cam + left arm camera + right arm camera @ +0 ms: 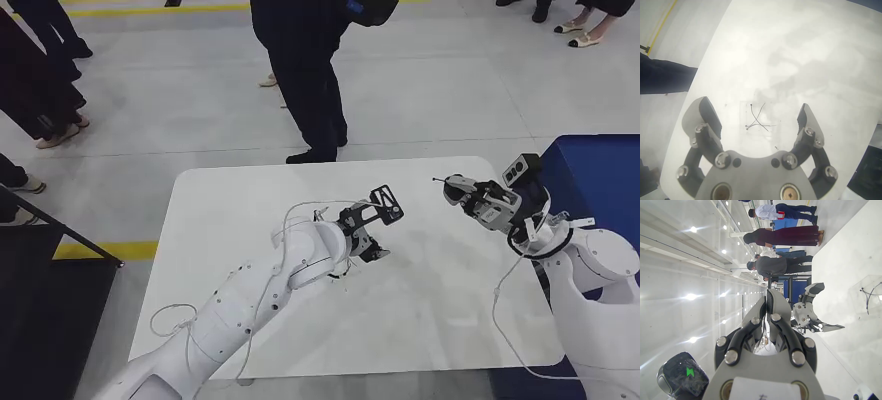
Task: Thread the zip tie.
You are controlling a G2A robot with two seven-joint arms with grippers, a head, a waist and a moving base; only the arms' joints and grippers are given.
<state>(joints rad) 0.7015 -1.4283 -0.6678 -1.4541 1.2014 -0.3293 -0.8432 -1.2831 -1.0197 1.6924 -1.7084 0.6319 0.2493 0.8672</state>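
Note:
Three thin black zip ties (757, 121) lie crossed in a shallow clear tray (743, 113) on the white table (230, 250). My left gripper (755, 100) hangs open above them, with the ties in line between its fingers and nothing held. From the right wrist view, the same ties (868, 296) lie in the clear tray (857, 289), with the left gripper (831, 306) open beside it. My right gripper (447, 186) is raised over the table's right part, off to the left gripper's (375, 225) right. Its fingers (770, 298) are pressed together, and a thin dark zip tie end (436, 181) pokes out of the tips.
A blue cabinet (600, 180) stands just past the table's right edge, beside the right arm. A dark frame (60, 235) sits on the floor to the left. Bare table surface lies toward the near edge (420, 320) and the far left corner (220, 200).

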